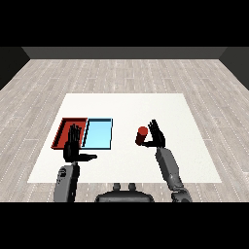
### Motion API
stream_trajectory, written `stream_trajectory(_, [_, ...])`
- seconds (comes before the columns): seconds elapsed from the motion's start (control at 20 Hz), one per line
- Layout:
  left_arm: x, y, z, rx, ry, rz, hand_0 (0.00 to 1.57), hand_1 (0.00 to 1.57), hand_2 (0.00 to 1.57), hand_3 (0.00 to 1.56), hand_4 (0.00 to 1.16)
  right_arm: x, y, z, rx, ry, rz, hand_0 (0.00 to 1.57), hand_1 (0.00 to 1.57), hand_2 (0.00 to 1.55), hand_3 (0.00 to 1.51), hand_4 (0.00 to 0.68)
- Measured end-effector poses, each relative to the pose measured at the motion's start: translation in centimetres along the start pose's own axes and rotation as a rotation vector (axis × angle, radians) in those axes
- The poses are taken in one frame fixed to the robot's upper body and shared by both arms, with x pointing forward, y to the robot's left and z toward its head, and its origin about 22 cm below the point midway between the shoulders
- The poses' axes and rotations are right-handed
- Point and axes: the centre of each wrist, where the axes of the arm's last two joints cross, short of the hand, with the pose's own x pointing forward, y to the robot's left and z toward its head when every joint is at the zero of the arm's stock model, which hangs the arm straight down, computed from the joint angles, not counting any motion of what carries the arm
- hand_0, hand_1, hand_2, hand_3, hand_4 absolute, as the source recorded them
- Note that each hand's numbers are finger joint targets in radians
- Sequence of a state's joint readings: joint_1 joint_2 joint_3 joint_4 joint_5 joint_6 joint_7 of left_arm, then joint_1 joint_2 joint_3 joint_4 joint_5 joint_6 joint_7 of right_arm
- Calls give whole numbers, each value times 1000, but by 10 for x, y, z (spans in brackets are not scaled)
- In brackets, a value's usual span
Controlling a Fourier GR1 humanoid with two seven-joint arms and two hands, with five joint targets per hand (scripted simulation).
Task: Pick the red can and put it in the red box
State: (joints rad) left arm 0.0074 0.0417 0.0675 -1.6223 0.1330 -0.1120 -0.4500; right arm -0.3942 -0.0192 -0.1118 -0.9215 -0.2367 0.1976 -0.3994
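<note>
You are looking at a white table [146,104] that stands on a grey wood floor [121,73]. Two flat trays lie on the table at your left, side by side and touching: the red tray [63,127] is the outer one, and the blue tray [99,133] is next to it, closer to the middle. A red can [141,135] stands upright on the table right of the middle, well apart from both trays, and the far half of the table is plain white.
</note>
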Motion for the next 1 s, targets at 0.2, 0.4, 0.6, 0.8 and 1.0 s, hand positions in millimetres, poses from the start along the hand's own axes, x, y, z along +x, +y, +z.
stream_trajectory(0.2, [1,3,4,1,-6,3,0,0,0,0,0,-4,-2,-5,5,10,5,0,0,0,0,0])
stream_trajectory(0.4, [-5,-3,1,-1,-3,-6,0,0,0,0,0,-6,2,-11,-7,25,6,0,0,0,0,0])
stream_trajectory(0.6, [-2,-5,-1,0,-9,-6,0,0,0,0,0,-8,5,-18,-14,36,11,0,0,0,0,0])
stream_trajectory(0.8, [1,-5,-3,1,-7,-6,0,0,0,0,0,-13,10,-21,-14,46,9,0,0,0,0,0])
stream_trajectory(1.0, [2,-1,1,2,-3,-11,0,0,0,0,0,-19,13,-17,-8,44,18,0,0,0,0,0])
